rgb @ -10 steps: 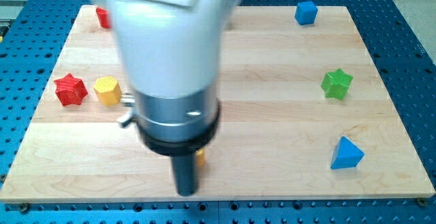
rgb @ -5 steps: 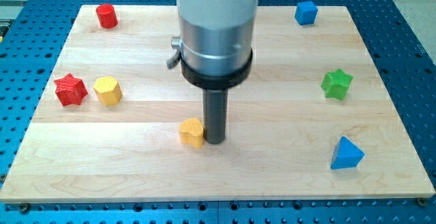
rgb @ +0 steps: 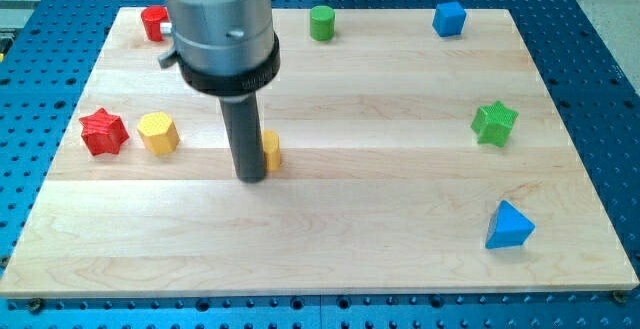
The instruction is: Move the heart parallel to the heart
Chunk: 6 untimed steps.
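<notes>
One orange-yellow heart block, mostly hidden behind the rod, lies left of the board's centre. My tip touches its left side; rod upright, holding nothing.

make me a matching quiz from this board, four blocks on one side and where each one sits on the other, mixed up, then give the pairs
Blocks:
1. red star
2. green star
3. blue cube
4. green cylinder

Places:
A. top edge, near the middle
B. the view's left edge, beside the yellow hexagon
C. the view's right side, above the blue pyramid
D. the view's top right corner

Pairs: 1-B, 2-C, 3-D, 4-A
</notes>
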Available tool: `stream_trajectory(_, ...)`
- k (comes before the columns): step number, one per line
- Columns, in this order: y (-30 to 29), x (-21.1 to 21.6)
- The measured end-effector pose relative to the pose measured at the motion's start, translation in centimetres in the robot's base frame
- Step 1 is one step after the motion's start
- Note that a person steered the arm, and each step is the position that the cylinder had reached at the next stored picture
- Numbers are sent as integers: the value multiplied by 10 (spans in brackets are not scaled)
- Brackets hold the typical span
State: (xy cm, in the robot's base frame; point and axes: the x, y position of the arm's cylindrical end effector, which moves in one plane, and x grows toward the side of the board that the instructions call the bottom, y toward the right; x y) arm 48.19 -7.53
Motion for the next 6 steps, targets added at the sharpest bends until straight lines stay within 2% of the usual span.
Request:
stream_trajectory(1, 14, 16)
stream_trajectory(2, 56, 11)
stream_trajectory(3, 52, -15)
stream_trajectory(4, 6, -17)
stream_trajectory(6, 0, -37)
